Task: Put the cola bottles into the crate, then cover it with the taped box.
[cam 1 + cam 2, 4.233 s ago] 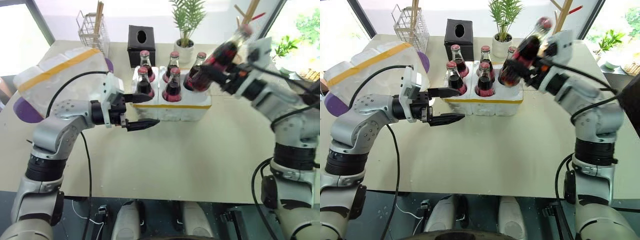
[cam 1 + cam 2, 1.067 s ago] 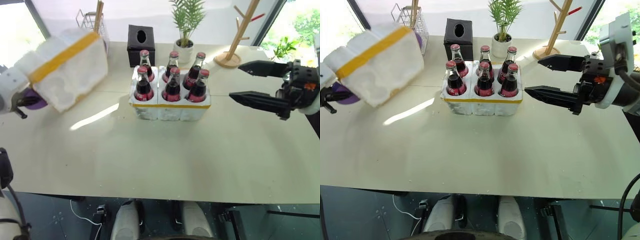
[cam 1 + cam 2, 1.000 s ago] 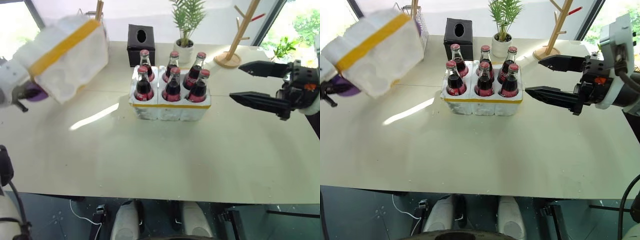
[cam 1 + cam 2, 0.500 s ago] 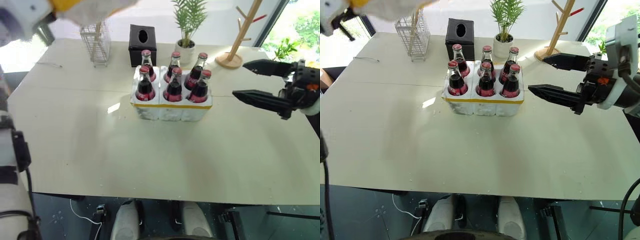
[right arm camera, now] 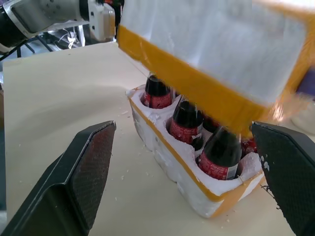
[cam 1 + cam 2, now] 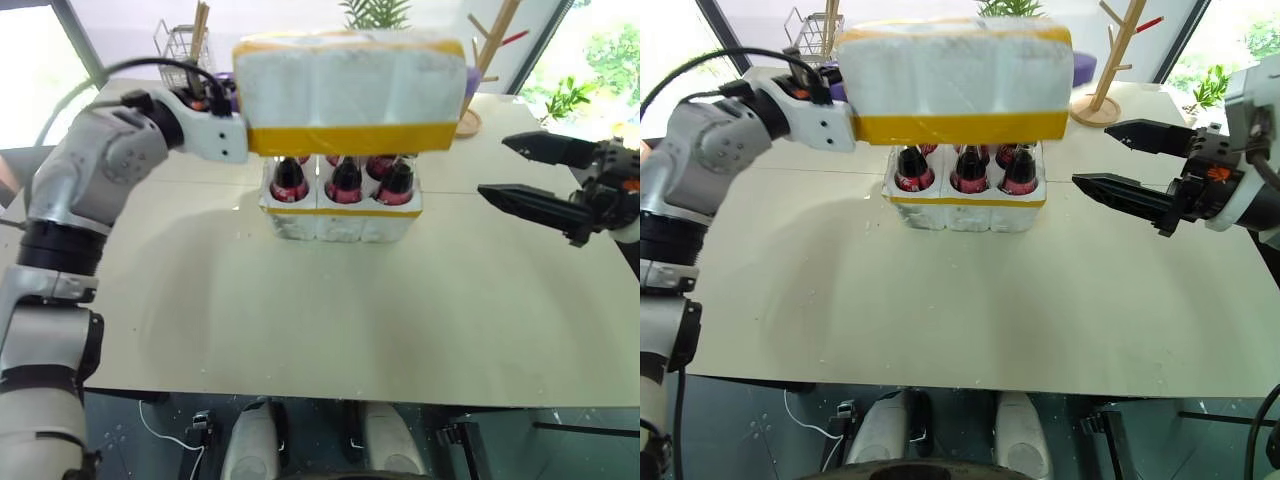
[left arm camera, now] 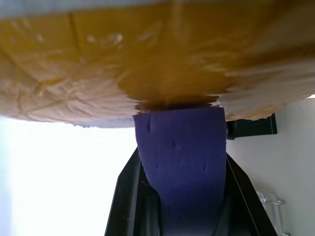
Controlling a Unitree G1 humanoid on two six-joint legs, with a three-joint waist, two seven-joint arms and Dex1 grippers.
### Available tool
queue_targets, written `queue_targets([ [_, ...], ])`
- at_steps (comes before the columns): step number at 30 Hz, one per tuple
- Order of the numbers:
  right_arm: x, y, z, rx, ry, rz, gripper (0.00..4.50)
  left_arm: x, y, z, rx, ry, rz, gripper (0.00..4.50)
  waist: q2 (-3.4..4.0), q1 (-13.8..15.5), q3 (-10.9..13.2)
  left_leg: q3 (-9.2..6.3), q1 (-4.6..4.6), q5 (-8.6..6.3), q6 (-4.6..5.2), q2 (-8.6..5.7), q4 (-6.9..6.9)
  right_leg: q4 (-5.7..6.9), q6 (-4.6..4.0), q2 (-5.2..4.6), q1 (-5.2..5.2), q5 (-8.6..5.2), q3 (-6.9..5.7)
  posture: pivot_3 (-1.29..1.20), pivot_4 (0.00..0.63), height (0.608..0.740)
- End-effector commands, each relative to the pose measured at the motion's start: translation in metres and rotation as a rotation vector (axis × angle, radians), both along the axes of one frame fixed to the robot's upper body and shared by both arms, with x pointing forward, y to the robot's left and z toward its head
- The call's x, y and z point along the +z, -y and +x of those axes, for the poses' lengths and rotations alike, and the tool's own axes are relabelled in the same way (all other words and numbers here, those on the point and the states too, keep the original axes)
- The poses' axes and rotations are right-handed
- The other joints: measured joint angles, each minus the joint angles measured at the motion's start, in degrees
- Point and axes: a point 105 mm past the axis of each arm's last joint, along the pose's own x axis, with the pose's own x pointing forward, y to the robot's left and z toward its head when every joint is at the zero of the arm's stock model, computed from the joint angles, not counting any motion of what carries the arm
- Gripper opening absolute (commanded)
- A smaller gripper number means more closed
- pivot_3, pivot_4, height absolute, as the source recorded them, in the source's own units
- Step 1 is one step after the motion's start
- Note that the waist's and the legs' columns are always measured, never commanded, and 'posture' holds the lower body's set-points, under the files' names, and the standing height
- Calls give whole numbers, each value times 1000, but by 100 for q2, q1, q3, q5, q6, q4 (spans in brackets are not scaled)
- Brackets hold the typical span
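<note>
With all six small glass cola bottles [image 6: 345, 180] seated in the low white styrofoam crate [image 6: 340, 222], covering is the step in hand. The large white yellow-taped styrofoam box [image 6: 350, 92] hangs just above the crate, pinched by the left gripper [image 6: 228, 122]; lowering it likely needs its hollows squared over the caps. The right gripper [image 6: 1125, 165] waits spread wide, well right of the crate.

Our two head views look down on the table [image 6: 300, 320] from nearly the same spot. Our wrist views sit close: the right faces the crate [image 5: 197, 187], the left the taped box [image 7: 147, 59].

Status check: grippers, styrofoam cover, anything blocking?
Left gripper shut on yellow-taped white styrofoam box, held over bottle-filled white crate. Right gripper open, beside crate. Nothing blocking.
</note>
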Motion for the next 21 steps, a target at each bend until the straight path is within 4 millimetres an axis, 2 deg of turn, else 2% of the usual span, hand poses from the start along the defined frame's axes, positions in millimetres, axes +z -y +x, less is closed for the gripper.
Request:
queue_targets([
  [1,11,1,-6,-9,54,14,4500,5,14,-8,-44,97,56,320,0,36,0,0,0,0,0,0,1,0,0,0,0,0,0,0,150,740],
  [5,11,0,-6,-12,57,22,4500,-11,7,-5,-17,84,124,320,3,52,-2,1,2,-1,2,1,1,0,0,1,-1,0,0,0,150,740],
  [6,11,-1,-6,-13,58,26,4500,-18,6,-6,-17,63,135,1343,3,52,-2,1,2,-1,2,1,1,0,0,1,-1,0,1,0,150,740],
  [9,10,-2,-5,-16,57,34,4500,-33,4,-6,-20,16,139,2653,3,77,-2,1,2,-1,2,1,1,0,0,0,0,0,0,0,150,740],
  [10,10,-2,-5,-16,56,36,4500,-36,4,-8,-24,7,143,3295,3,85,-2,1,2,-1,2,1,2,0,0,0,0,0,0,0,150,740],
  [12,9,-2,-4,-19,52,40,4500,-40,5,-12,-39,-4,142,4216,2,94,-1,1,0,-1,3,1,3,0,0,-1,0,0,0,0,150,740],
  [17,4,0,1,-32,35,53,4500,-53,-5,-30,-70,-67,89,4216,4,89,-2,-2,1,-4,6,2,4,-2,0,-4,3,0,0,0,150,740],
  [21,-3,4,3,-46,15,51,4500,-52,-23,-48,-67,-179,-116,4216,4,71,-2,-6,4,-4,6,7,3,1,-1,-2,2,0,0,0,150,740],
])
